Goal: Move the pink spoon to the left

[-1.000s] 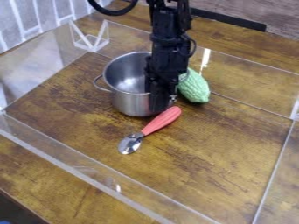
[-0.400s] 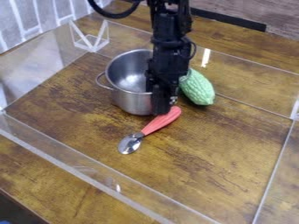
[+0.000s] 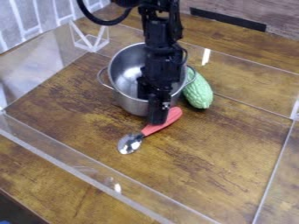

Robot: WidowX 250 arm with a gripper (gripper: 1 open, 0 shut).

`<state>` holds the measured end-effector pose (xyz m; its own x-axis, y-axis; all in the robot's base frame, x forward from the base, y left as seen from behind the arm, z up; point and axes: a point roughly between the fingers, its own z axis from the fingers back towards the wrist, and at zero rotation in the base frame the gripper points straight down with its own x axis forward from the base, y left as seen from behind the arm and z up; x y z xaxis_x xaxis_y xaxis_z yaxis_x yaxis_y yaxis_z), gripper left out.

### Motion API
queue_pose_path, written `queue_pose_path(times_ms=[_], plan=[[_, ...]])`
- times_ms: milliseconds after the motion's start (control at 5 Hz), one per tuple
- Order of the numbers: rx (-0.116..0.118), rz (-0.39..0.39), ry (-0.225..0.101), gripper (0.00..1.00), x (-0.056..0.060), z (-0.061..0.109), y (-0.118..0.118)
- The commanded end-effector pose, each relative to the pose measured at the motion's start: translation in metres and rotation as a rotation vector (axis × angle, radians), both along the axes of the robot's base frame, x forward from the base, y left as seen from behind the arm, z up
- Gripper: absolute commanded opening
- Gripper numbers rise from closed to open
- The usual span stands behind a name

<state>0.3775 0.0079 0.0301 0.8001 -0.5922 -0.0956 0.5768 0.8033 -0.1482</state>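
Black fingers [image 3: 159, 114] over pink plastic-handled spoon [image 3: 149, 131] with shiny metal bowl; opening and grip unclear.

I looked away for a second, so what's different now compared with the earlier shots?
The gripper has come down and toward the camera, its lower end now by the spoon's pink handle. No grip can be made out. Spoon looks almost unmoved; pot and green vegetable have shifted slightly.

Spoon [image 3: 149, 131] in front of pot [image 3: 125, 101], vegetable [image 3: 198, 91] behind spoon.
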Motion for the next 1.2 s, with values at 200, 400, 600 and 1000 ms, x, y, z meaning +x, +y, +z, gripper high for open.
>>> queue_pose_path(times_ms=[200,400,600,1000], plan=[[0.003,0.101,-0.044,0.00,0.013,0.006,0.014],[0.005,0.151,-0.047,0.00,0.016,0.007,0.014],[0.012,0.180,-0.060,0.00,0.014,0.024,0.013],[0.026,0.235,-0.089,0.00,0.010,0.059,0.010]])
